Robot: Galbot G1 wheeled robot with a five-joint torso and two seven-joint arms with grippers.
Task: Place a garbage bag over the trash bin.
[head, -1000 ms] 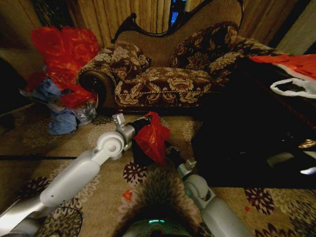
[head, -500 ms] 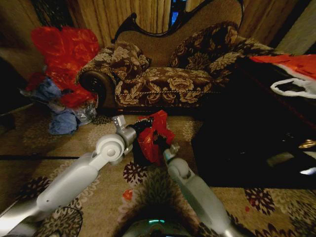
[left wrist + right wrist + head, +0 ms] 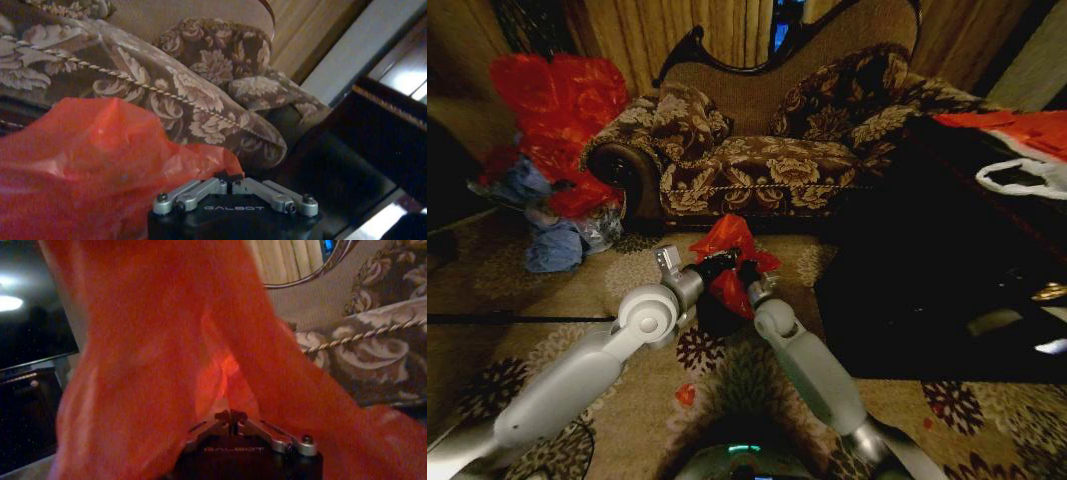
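1. The left gripper (image 3: 717,265) pinches one edge of the bag (image 3: 730,262), fingers pressed together on it; thin film could slip free.
2. The bag hangs bunched over the bin (image 3: 712,312) on the carpet; its mouth may miss the rim.
3. The right gripper (image 3: 749,277) also pinches the bag; opposed pulls could tear it.
4. The sofa (image 3: 757,150) stands behind, the red heap (image 3: 557,110) left, the worktop (image 3: 947,270) right, crowding the right arm.
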